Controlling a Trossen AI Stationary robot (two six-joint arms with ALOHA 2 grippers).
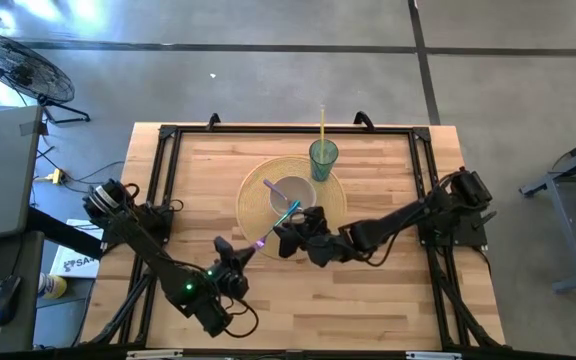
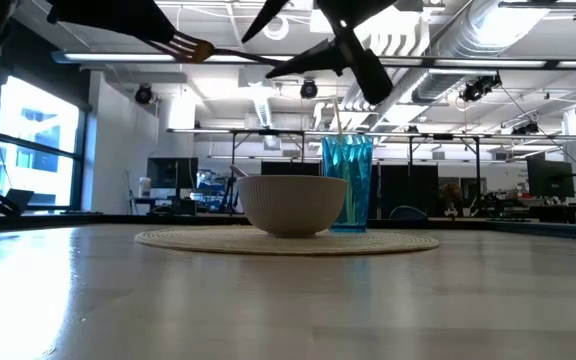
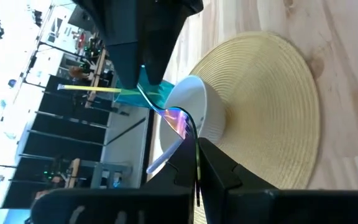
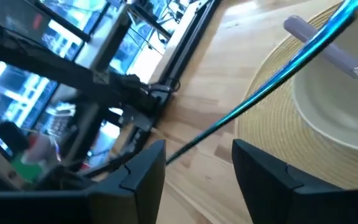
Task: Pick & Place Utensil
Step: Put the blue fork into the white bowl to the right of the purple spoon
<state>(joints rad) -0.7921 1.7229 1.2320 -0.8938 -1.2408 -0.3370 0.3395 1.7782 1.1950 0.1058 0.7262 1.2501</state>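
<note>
The left gripper (image 1: 230,252), clamped on the iridescent fork (image 1: 276,224), angles it toward the bowl (image 1: 290,195); the right gripper (image 1: 298,235), half open, straddles it ungripped.

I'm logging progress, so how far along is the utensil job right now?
Done: one pale-handled utensil already lies in the bowl. In hand: the left gripper is shut on the iridescent fork, lifted beside the bowl; the right gripper is open, fingers either side of it. Left: setting it down, probably in the bowl.
</note>
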